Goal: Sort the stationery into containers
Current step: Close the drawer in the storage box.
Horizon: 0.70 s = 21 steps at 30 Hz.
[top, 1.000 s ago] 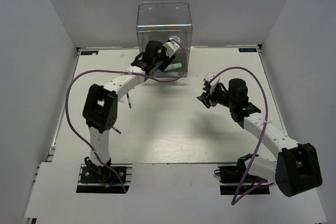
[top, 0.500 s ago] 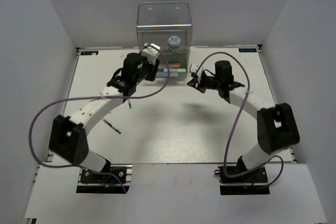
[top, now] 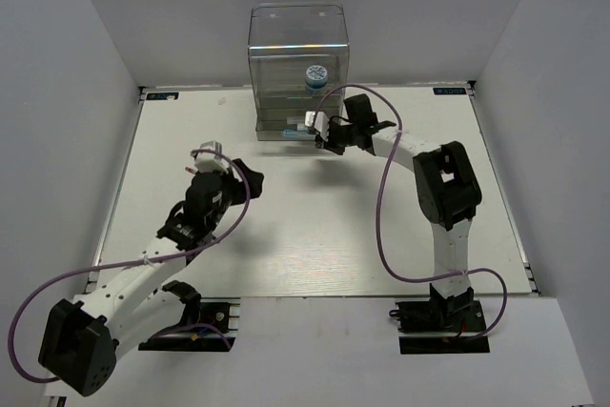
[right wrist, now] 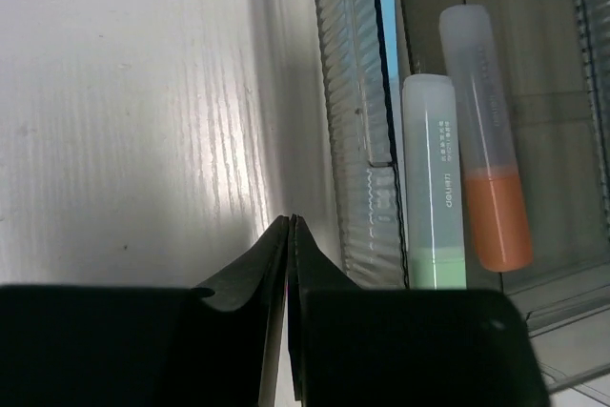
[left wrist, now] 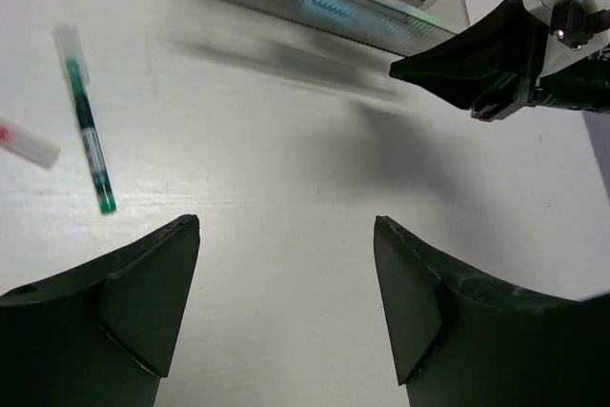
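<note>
We see the teal pen (left wrist: 88,121) lying on the surface (left wrist: 286,121), just left of our left hand (left wrist: 286,231), which stands spread wide. Our right hand (right wrist: 289,223) is pinched shut at a drawer front of the cabinet (top: 297,45); an orange-ended tube (right wrist: 486,140) lies inside.

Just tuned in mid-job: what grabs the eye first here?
The clear drawer cabinet at the table's far edge, the right pincer shut at its drawer front, an orange marker and a green marker lying inside. Nearer, the left pincer hangs open near a green pen on the table.
</note>
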Motion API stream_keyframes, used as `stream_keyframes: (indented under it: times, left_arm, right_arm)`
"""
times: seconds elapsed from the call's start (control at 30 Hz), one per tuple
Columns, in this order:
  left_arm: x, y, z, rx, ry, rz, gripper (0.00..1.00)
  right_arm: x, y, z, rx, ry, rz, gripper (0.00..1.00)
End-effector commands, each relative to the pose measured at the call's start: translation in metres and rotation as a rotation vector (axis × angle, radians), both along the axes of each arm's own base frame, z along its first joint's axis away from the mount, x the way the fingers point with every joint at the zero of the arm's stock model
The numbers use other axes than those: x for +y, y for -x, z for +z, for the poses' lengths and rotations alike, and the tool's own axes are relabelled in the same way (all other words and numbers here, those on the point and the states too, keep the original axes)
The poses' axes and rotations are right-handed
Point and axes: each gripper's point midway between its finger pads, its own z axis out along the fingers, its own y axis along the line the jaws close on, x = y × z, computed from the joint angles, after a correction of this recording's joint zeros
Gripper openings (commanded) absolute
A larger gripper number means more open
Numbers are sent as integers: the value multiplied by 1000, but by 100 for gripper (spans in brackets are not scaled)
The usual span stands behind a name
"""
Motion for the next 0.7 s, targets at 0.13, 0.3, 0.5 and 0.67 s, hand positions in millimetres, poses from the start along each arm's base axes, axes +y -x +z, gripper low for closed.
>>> stream_keyframes:
  times: [0.13,0.3,0.5,0.67]
  left_arm:
    - [5,5,0,9,245,116,85]
    - [-1,0,-8,39,275,119,85]
    - [-16,-1,-21,70,359,80,85]
    - [-23,-4,-24,78,372,62,85]
  right_arm:
    - [1,-54,34,-249,-10,-262,9]
    - [6,-70,42,-291,-15,-321,10]
    - [14,-81,51,-318,-32,-324,13]
    - [21,-90,46,-343,-26,-323,14]
